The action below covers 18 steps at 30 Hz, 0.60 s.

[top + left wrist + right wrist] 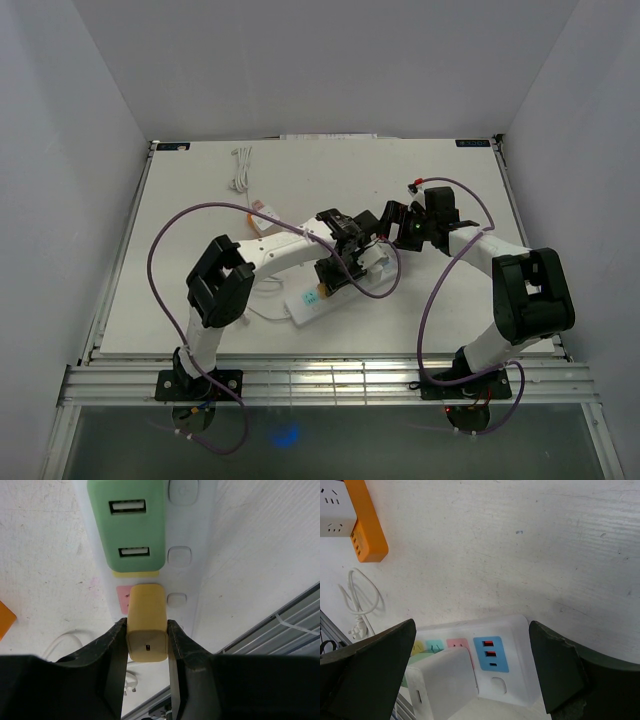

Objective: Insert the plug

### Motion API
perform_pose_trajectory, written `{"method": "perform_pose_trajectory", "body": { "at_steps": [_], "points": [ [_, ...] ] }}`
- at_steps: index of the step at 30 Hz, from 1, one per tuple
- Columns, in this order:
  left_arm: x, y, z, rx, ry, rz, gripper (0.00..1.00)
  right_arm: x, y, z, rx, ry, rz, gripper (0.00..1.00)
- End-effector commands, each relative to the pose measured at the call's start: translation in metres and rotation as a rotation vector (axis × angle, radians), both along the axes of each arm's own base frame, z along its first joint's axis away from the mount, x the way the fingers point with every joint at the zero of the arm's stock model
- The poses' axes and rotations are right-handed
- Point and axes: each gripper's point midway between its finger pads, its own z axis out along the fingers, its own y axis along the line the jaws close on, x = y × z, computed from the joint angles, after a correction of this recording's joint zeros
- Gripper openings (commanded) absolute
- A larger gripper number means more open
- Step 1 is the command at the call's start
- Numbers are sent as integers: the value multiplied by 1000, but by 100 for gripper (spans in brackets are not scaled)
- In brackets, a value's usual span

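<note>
Top: we see both arms meet over power strip [305,308], mid-table.
Left wrist: we see left gripper [146,630] clamped on yellow plug [146,605]; plug at pink socket [121,596], seating unclear.
Right wrist: we see right gripper [472,645] spread wide, holding nothing, above power strip.

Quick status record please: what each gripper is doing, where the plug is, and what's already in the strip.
power strip: holds a green charger and a white charger
left gripper: shut on the yellow plug
yellow plug: at the pink socket, next to the green charger; seated or not, cannot tell
right gripper: open, straddling the strip's blue USB end
elsewhere: orange-sided strip
</note>
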Motion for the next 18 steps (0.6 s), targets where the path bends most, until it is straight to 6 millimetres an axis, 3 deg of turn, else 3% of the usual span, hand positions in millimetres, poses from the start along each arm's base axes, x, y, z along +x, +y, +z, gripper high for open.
{"method": "perform_pose_trajectory", "body": {
  "at_steps": [1,5,10,16,18],
  "points": [
    [-4,-9,-10,-64,16,-12,0,2,-3,12,5,-45,3,99],
    [-3,-11,-4,-98,5,-13,0,2,-4,14,1,-41,0,99],
    [-15,-1,-22,-90,44,-13,0,0,-6,16,-5,-38,-4,99],
    [-14,2,-25,-85,27,10,0,1,-9,17,-12,-42,-15,99],
    [-8,3,-19,-84,-11,26,8,1,-10,17,-14,-44,-19,98]
  ]
}}
